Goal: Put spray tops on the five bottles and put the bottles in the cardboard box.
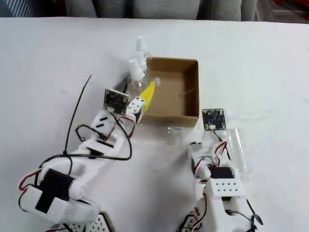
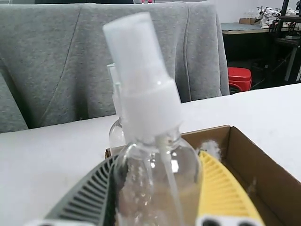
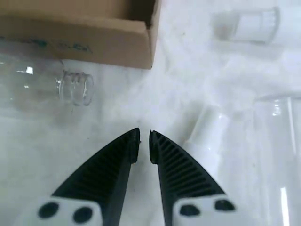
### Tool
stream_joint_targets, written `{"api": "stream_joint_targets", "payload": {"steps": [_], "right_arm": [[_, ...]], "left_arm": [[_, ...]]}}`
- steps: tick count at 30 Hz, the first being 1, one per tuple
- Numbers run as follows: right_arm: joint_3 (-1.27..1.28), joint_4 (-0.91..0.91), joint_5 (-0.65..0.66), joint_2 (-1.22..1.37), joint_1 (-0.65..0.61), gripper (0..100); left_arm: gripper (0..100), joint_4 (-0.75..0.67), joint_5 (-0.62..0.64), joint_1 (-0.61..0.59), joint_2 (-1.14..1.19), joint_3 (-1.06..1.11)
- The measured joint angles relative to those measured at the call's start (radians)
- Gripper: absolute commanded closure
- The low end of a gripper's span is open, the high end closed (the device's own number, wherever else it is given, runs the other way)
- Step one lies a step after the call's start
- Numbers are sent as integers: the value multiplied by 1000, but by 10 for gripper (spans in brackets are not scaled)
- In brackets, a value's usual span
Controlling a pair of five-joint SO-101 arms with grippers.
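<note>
Left end effector (image 2: 157, 162): grey and yellow fingers clamped on the belly of a clear bottle (image 2: 155, 193), which is upright, with a white spray top (image 2: 141, 84) seated on its neck. High view puts this held bottle at the left wall of the cardboard box (image 1: 193, 92), about mid-wall. Cannot tell whether it hangs over the inside or just outside the wall. Another capped bottle (image 2: 115, 134) stands just beyond it, toward the box's far-left corner.

Right end effector (image 3: 143, 146): black fingers drawn together to a thin slit with nothing between them, low over the bench (image 1: 48, 58), near the box's near-right corner. A loose spray top (image 3: 207, 136) lies just right of its fingers. To the left an uncapped bottle (image 3: 42, 80) lies on its side along the box's near wall, neck pointing right. A further clear bottle (image 3: 277, 155) lies at the right, beside that arm
</note>
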Motion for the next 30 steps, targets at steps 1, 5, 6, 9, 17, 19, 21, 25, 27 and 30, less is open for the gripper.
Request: {"api": "stream_joint_targets", "payload": {"steps": [1, 5, 6, 9, 17, 19, 21, 25, 27, 30], "right_arm": [[0, 0, 0, 0, 0, 982], [0, 0, 0, 0, 0, 982], [0, 0, 0, 0, 0, 982], [0, -2, 0, 0, 0, 982], [0, -2, 0, 0, 0, 982], [0, -2, 0, 0, 0, 982], [0, -2, 0, 0, 0, 982], [0, -2, 0, 0, 0, 982], [0, -2, 0, 0, 0, 982], [0, -2, 0, 0, 0, 982]], "left_arm": [[980, 0, 0, 0, 0, 0], [980, 0, 0, 0, 0, 0], [980, 0, 0, 0, 0, 0], [980, 0, 0, 0, 0, 0], [980, -23, 0, 2, 176, -74], [980, -91, 0, 2, 224, -75], [980, -161, 0, 2, 262, -75], [980, -226, 0, 2, 301, -75], [980, -229, 0, 2, 301, -75], [979, -232, 0, 2, 301, -75]]}}
